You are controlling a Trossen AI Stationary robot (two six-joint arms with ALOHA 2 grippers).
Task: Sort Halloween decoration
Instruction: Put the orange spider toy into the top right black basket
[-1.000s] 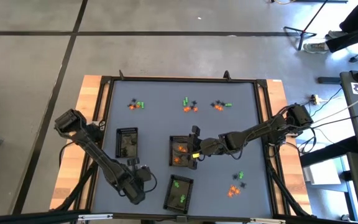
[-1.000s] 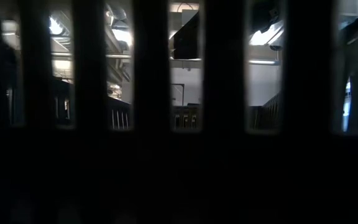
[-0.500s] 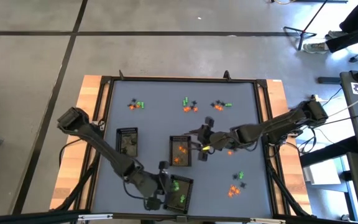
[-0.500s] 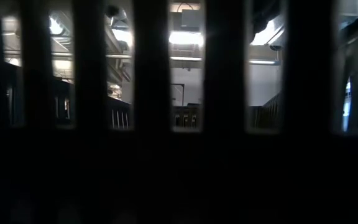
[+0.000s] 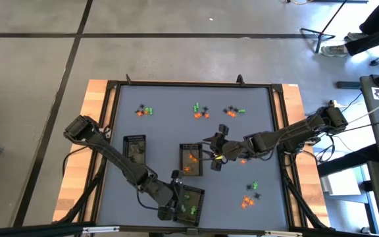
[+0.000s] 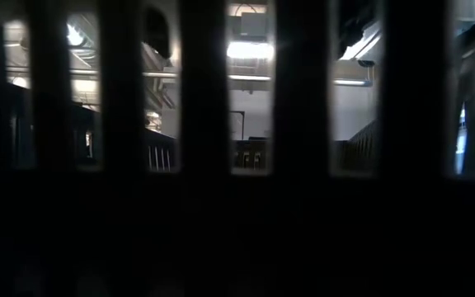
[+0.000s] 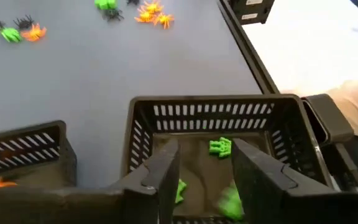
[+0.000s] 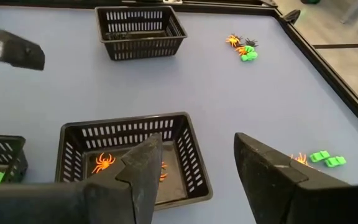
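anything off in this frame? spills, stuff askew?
Nothing spilled or tipped. Only oddity: the low view is blocked by dark vertical bars, so the table is unseen there. The three black slotted trays sit upright; loose trinket clusters are just unsorted.

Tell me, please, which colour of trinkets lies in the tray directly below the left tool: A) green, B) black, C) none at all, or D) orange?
A: the left wrist view shows the left tool open over a dark slatted tray with green trinkets on its floor, while the orange ones lie in the neighbouring tray.
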